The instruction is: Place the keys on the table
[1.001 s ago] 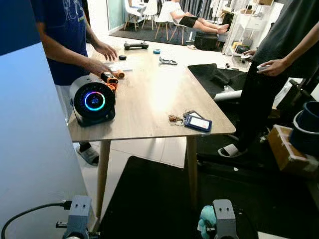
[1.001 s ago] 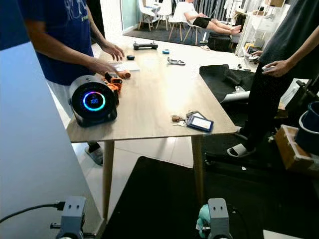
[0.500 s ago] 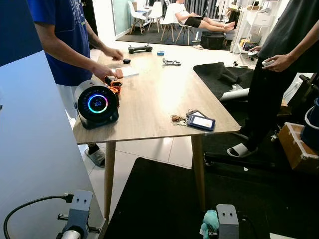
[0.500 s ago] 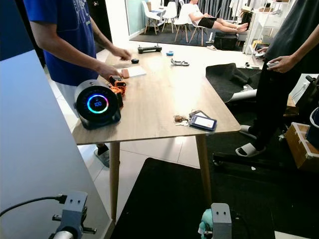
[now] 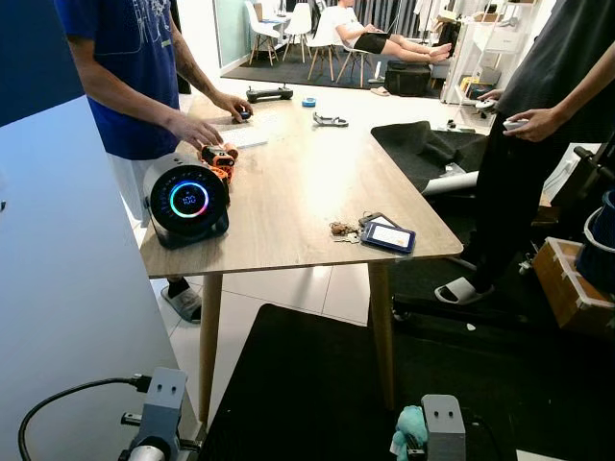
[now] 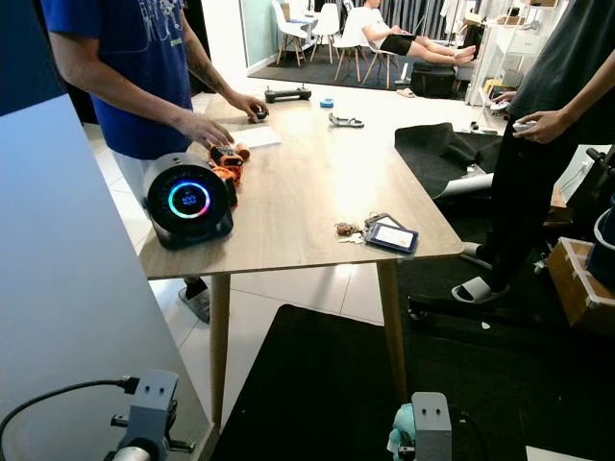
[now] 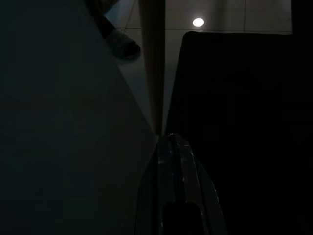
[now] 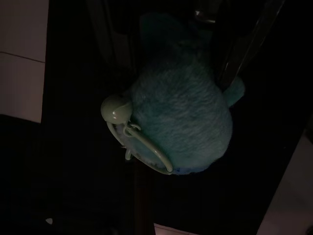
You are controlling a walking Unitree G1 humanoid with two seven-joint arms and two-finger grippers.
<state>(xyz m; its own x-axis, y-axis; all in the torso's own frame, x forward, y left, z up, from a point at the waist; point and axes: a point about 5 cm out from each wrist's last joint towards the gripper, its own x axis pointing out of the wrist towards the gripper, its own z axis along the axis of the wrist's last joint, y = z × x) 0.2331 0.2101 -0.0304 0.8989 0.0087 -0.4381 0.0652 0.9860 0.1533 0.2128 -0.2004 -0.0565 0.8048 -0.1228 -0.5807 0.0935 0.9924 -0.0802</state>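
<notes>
We are in the carrying step: our right end effector [image 8: 181, 63] hangs low in front of us over the dark mat [image 5: 317, 384], pinching a teal plush keychain [image 8: 181, 127] with a pale green loop and knob, and this fluffy charm also shows beside our right wrist in the head view; we take it to be the keys, though we cannot make out any metal keys on it in the dim wrist picture. The wooden surface [image 5: 288, 182] stands ahead, well apart from that end effector and higher than it. On it, near the front right corner, lie another bunch of keys [image 5: 339, 230] touching a blue card holder [image 5: 387, 236], and a round speaker [image 5: 185, 200] with a glowing ring sits at the front left. A person in a blue shirt [image 5: 135, 67] handles small things on the left side. Our left end effector [image 7: 171, 147] hangs idle, fingers pressed together. Next, we judge, we must step closer, lift the right arm above the front edge and release onto bare wood between speaker and card holder
</notes>
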